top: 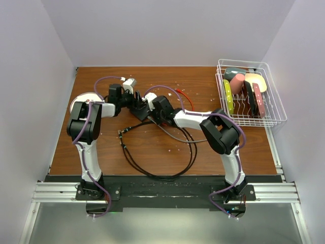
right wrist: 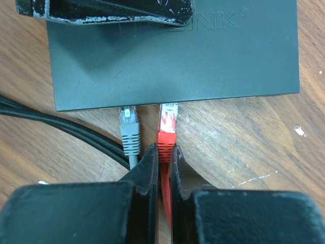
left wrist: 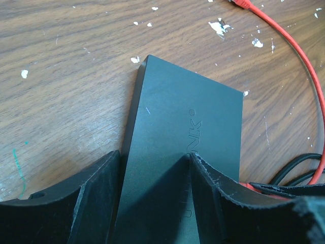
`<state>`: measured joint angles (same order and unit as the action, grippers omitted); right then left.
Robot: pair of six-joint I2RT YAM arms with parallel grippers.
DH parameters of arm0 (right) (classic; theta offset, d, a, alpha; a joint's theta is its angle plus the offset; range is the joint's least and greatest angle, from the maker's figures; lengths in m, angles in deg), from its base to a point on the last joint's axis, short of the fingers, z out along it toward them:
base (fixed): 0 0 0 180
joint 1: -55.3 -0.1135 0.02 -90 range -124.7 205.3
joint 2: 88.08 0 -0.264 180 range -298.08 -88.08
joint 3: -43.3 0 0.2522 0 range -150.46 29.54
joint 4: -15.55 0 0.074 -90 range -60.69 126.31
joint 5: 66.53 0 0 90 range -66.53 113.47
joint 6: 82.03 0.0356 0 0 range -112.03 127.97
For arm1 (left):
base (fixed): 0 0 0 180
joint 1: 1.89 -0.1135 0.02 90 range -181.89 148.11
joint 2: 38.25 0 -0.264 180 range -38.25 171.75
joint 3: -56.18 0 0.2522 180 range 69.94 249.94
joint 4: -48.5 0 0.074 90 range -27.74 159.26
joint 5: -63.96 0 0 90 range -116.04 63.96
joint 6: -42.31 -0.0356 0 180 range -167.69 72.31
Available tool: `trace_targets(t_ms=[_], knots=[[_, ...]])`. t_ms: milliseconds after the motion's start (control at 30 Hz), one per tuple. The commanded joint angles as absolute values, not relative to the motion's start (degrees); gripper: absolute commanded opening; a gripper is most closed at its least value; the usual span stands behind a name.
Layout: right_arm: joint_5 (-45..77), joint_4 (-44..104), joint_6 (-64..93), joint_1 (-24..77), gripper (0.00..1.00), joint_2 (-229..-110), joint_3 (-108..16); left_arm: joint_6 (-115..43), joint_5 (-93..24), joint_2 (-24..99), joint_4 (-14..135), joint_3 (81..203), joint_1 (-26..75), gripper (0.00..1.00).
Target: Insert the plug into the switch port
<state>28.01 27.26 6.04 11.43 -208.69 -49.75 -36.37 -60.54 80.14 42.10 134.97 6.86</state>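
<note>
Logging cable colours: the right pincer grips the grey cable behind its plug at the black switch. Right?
No. The right wrist view shows the right pincer gripping the red cable behind its plug at the black switch; the grey cable is beside it.

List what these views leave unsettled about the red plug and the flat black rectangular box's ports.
Right wrist: the top edge of the flat black rectangular box hides the port row, so how deep the red clear-tipped plug sits is unclear.
Left wrist: ports face away; left gripper clamping or only straddling the box, unclear.
Top: plug, ports too small.
</note>
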Motion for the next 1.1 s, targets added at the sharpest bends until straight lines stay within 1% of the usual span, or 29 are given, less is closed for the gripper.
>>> trace_targets(t_ms=[0, 233, 700, 800, 933, 1067], knots=[[26.9, 8.5, 7.5, 10.8, 0.00, -205.9, -53.7, -33.9, -74.3, 81.5, 50.5, 133.8, 12.6, 0.59], [26.1, 8.2, 5.0, 10.6, 0.00, -208.0, -56.7, -34.0, -75.9, 81.6, 50.9, 134.1, 12.6, 0.59], [12.7, 14.3, -5.3, 10.5, 0.00, -210.2, -62.7, -34.8, -75.9, 81.1, 51.6, 134.4, 12.7, 0.59], [12.7, 15.3, -5.6, 10.5, 0.00, -210.3, -63.2, -34.7, -75.7, 81.6, 51.8, 134.7, 12.7, 0.59], [19.1, 16.6, -3.1, 10.6, 0.00, -210.5, -63.1, -34.8, -72.8, 80.9, 52.4, 134.5, 12.5, 0.61], [22.0, 15.5, -1.0, 10.7, 0.00, -209.3, -60.6, -34.0, -73.4, 80.3, 50.7, 133.7, 12.3, 0.61]])
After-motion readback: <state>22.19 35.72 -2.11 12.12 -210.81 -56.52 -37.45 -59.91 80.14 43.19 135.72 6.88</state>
